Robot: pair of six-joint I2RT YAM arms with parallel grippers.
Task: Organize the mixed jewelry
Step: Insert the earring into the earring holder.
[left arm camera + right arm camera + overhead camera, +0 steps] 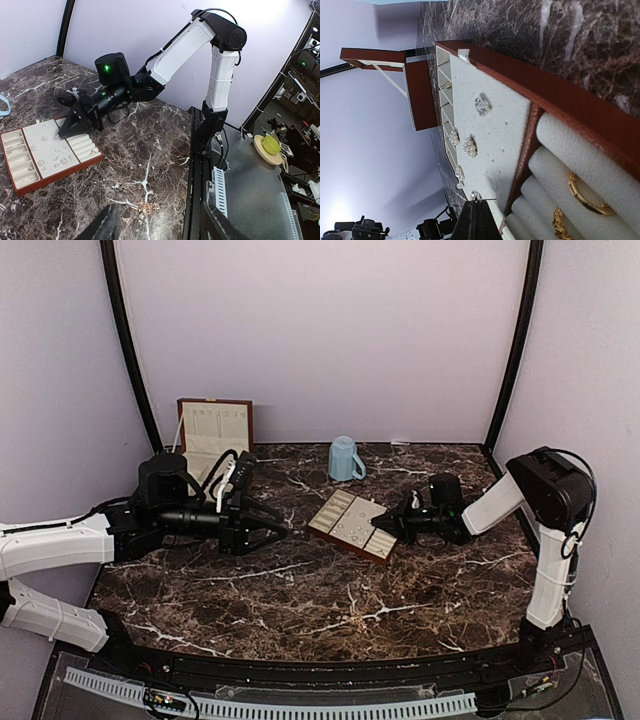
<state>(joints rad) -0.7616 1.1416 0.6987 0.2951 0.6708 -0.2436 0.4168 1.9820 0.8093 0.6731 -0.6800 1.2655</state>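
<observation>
The cream-lined tray [345, 510] lies mid-table. Several tiny silvery and pearly jewelry pieces [469, 147] sit pinned on its flat pad, and they also show as specks in the left wrist view [56, 161]. My right gripper [477, 204] is shut, and a small glinting stud earring [476, 195] with its pin sticks out at the fingertips, just over the pad's edge. In the top view the right gripper [380, 525] is at the tray's right end. My left gripper [278, 531] is open and empty, left of the tray, high above the table, with a small gold chain heap [145, 206] in its view.
Gold rings [582, 192] sit in the tray's ring rolls. The open reddish-brown wooden box [214, 430] stands at the back left. A light-blue mug [345, 458] stands behind the tray. The table's front edge [190, 165] is near the chain.
</observation>
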